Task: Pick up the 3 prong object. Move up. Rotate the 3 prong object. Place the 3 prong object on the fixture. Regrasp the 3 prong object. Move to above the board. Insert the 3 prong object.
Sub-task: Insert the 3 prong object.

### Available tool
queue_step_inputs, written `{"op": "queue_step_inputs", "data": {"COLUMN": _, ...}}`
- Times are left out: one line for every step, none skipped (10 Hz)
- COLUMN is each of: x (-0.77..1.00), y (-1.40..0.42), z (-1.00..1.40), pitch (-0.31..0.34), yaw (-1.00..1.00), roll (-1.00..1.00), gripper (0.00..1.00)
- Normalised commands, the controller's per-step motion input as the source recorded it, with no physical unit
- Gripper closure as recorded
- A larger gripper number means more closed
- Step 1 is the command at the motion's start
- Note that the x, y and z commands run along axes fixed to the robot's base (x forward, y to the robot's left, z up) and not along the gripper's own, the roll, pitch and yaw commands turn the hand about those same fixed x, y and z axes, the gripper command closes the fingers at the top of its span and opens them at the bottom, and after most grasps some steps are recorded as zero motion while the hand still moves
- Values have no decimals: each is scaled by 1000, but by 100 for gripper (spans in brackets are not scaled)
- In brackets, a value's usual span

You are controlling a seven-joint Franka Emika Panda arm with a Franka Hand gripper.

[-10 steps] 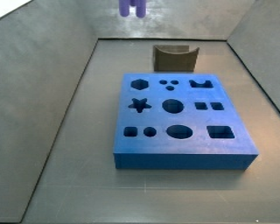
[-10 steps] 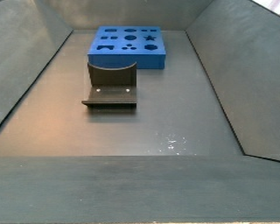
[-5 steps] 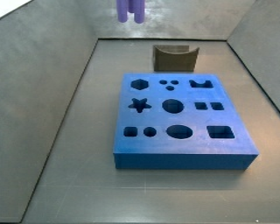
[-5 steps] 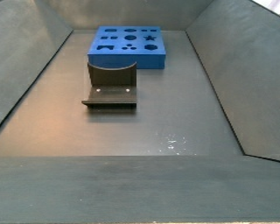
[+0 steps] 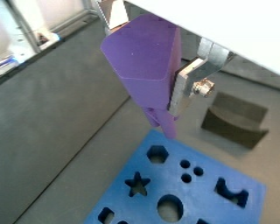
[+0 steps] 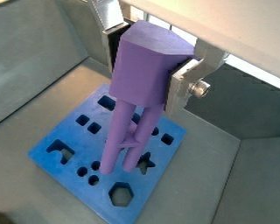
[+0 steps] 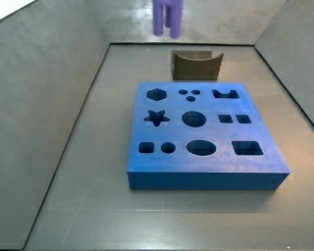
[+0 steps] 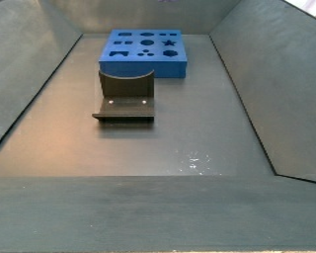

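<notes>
My gripper [image 6: 147, 65] is shut on the 3 prong object [image 6: 122, 140], a light-purple peg whose thick head sits between the silver fingers [image 6: 184, 84]. Its prongs hang down, high above the blue board [image 6: 73, 140] with its shaped cutouts. In a wrist view the gripper [image 5: 146, 59] holds the same peg [image 5: 140, 48] over the board's [image 5: 206, 197] near end. In a side view only the prongs [image 7: 167, 15] show at the top edge, above and behind the fixture [image 7: 195, 65] and the board [image 7: 206, 132]. Only the peg's tips just show at the top edge of the side view looking along the bin.
The dark fixture [image 8: 125, 94] stands on the grey floor just in front of the board [image 8: 145, 51], and it also shows in a wrist view [image 5: 236, 121]. Sloped grey walls [image 7: 48, 118] enclose the bin on all sides.
In the side view the hanging purple prongs have shifted to the right along the top edge. Board and fixture have not moved.
</notes>
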Motion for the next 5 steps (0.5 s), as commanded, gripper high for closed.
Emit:
{"op": "queue_step_inputs", "data": {"x": 557, "y": 114, "z": -260, "pitch": 83, "yaw": -466, "roll": -343, "gripper": 100}}
{"op": "queue_step_inputs", "data": {"x": 489, "y": 43, "z": -386, "pitch": 99, "yaw": -623, "roll": -269, "gripper": 100}}
{"op": "queue_step_inputs", "data": {"x": 380, "y": 60, "z": -486, "pitch": 156, "yaw": -657, "roll": -216, "gripper": 100}}
{"op": "queue_step_inputs", "data": {"x": 369, "y": 69, "z": -497, "pitch": 166, "yaw": -654, "roll": -200, "gripper": 100}}
{"op": "queue_step_inputs", "data": {"x": 343, "y": 83, "z": -509, "pitch": 179, "yaw": -654, "roll": -184, "gripper": 100}}
